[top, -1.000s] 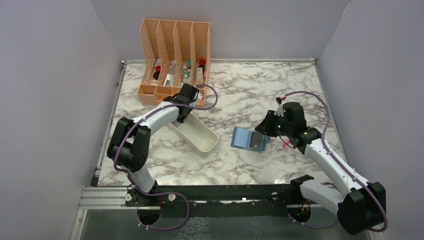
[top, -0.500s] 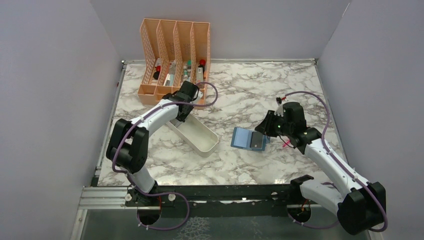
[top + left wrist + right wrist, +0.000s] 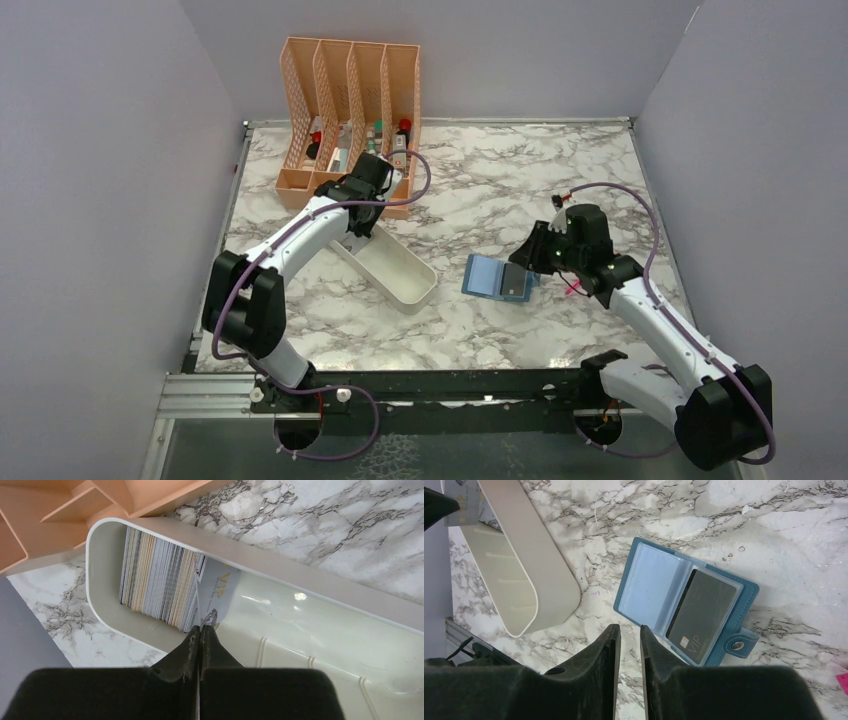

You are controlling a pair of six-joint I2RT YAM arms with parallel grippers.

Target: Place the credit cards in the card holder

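Left wrist: left gripper (image 3: pixel 200 630) pinches lower edge of credit card (image 3: pixel 218 585)

left claw (image 3: pixel 200 629) pinched shut, right claw (image 3: pixel 630 628) fingers slightly apart.

Teal holder (image 3: pixel 488 276) open flat, 4 o'clock of table (image 3: pixel 520 170) centre; dark card (image 3: pixel 701 615) in its 3 o'clock pocket. Pale cards (image 3: pixel 157 587) stacked on edge in tray (image 3: pixel 320 587), 9 o'clock of holder.

Lilac walls (image 3: pixel 100 200) enclose a grey-veined marble tabletop (image 3: pixel 500 170) on three sides.
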